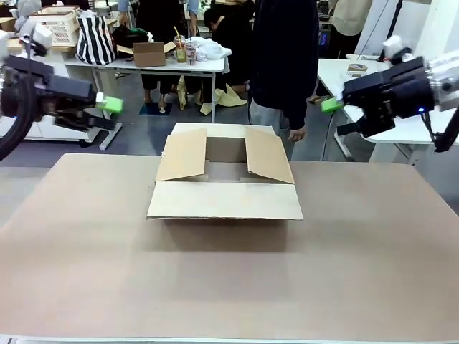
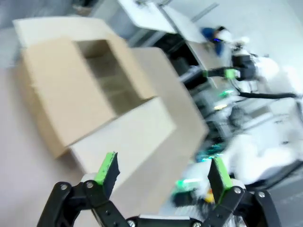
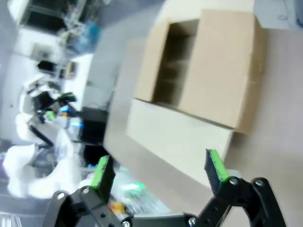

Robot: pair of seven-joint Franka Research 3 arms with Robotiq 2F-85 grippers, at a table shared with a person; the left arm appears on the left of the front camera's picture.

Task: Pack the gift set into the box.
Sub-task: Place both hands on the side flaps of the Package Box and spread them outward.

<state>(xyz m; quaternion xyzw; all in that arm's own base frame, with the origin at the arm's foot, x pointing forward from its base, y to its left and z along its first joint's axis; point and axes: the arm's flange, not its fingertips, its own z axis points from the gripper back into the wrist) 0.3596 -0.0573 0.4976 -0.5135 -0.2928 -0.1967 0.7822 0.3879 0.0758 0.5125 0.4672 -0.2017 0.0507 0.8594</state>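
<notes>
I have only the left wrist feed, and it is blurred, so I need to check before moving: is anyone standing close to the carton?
Observer: Yes. A person stands just behind the box, at the far side of the table, with one hand hanging near its far right corner.
Operator: Is the other arm's pincer holding anything?
Observer: No. Its wrist view shows the right pincer open, with nothing between the pads.
Operator: Where is my own pincer relative to the box?
Observer: In the front view, the left pincer hangs raised, off to the box's left and clear of it.
</notes>
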